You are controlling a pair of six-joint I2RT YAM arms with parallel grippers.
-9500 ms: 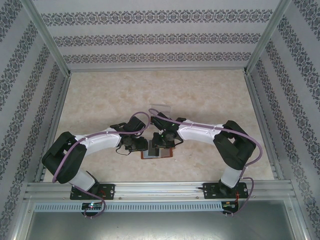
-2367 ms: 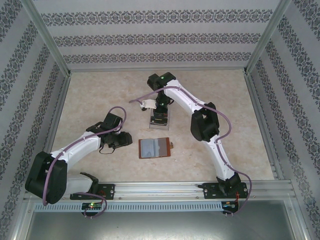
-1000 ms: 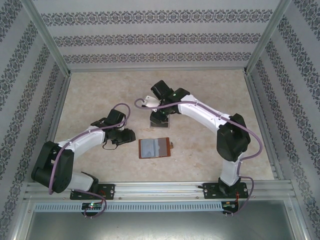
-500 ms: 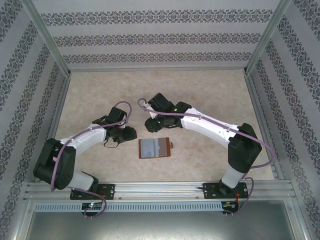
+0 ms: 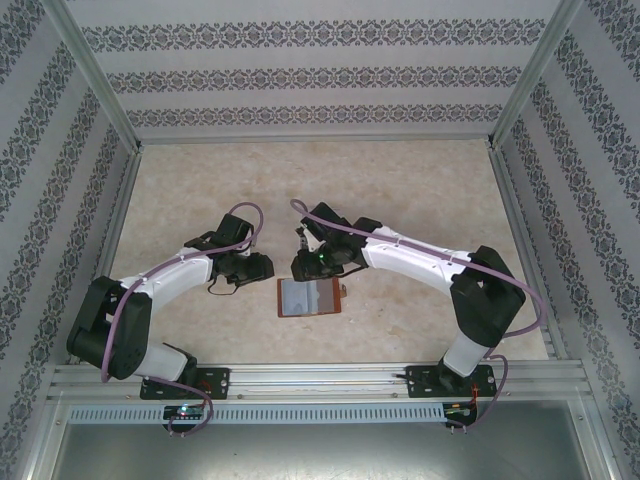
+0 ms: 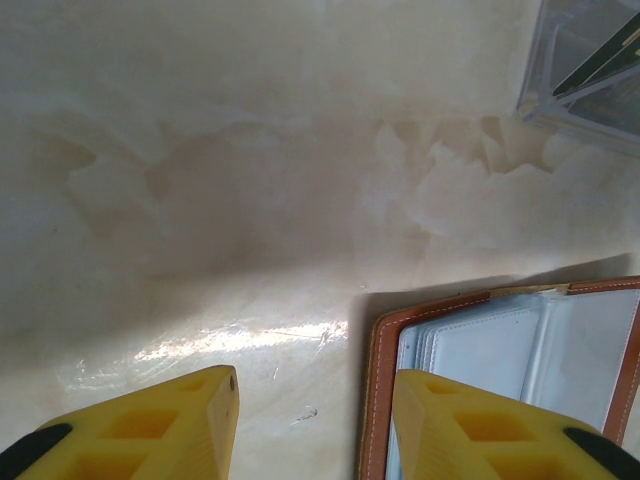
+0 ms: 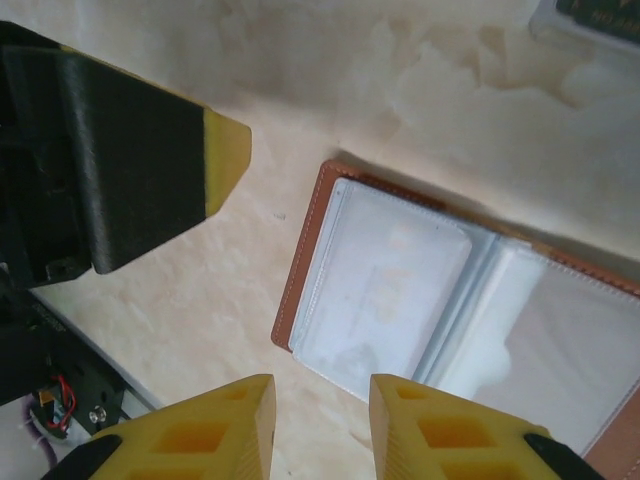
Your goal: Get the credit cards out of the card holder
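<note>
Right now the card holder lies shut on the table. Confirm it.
Wrong: the card holder lies open, not shut, its clear sleeves facing up, as the right wrist view shows. It does lie on the table.

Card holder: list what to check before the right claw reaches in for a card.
1. Card holder lies open, sleeves up: ok.
2. Right claw close by the holder, jaws apart, nothing between them: ok.
3. Left claw by the holder's edge, jaws apart, nothing between them: ok.
4. A card left in the sleeves: cannot tell, the plastic is cloudy.
5. Clear tray apart from the holder, dark card inside it: ok.
</note>
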